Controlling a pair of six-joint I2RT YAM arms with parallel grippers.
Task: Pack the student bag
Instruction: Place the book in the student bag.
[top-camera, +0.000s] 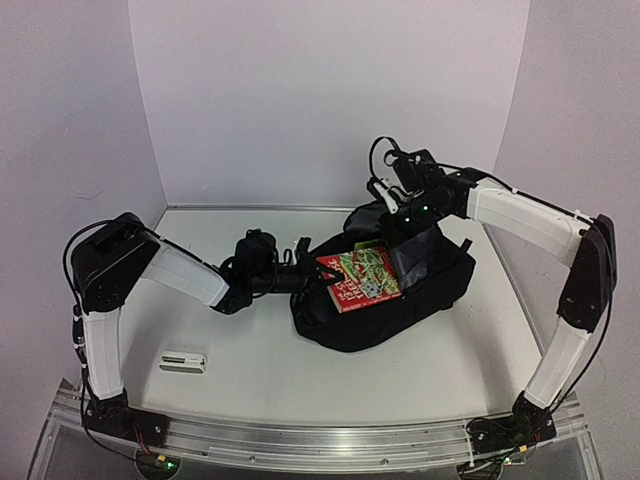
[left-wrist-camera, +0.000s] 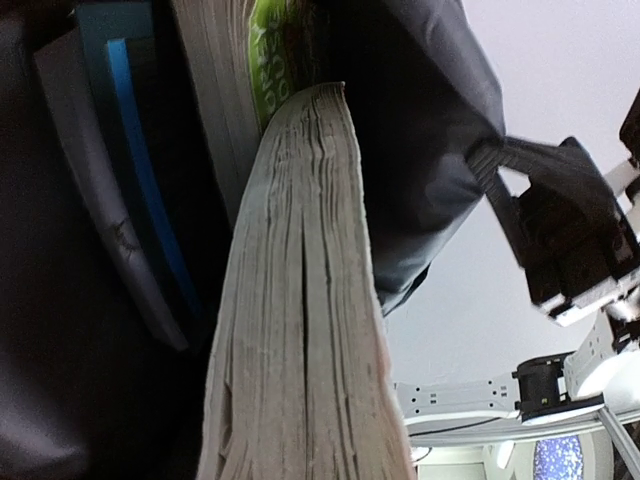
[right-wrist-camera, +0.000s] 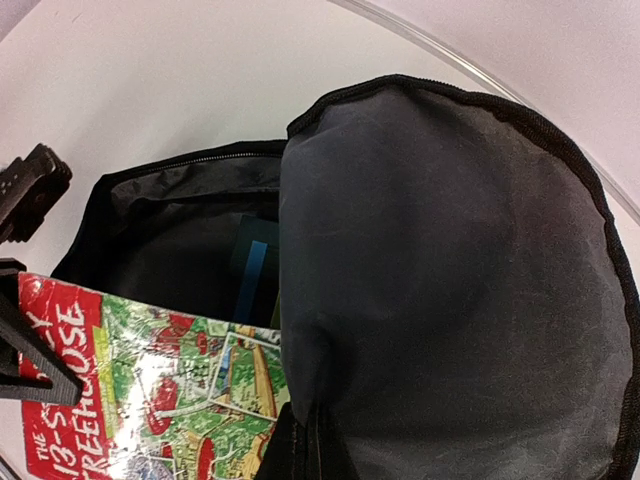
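The student bag (top-camera: 415, 300) lies in the middle of the table with its mouth open toward the left. My right gripper (top-camera: 405, 232) is shut on the bag's grey-lined flap (right-wrist-camera: 450, 280), pinching it at the lower edge (right-wrist-camera: 312, 445) and holding it raised. A thick book with a red and green cover (top-camera: 358, 278) sticks halfway into the opening. My left gripper (top-camera: 303, 273) is shut on its outer end. The book's page edge (left-wrist-camera: 300, 330) fills the left wrist view and hides my fingers. A dark item with a blue stripe (right-wrist-camera: 250, 275) sits deeper inside the bag.
A small white flat object (top-camera: 183, 360) lies on the table at front left. White walls close in the back and both sides. The right arm (top-camera: 540, 225) arches over the table's right half. A metal rail (top-camera: 320, 440) runs along the near edge.
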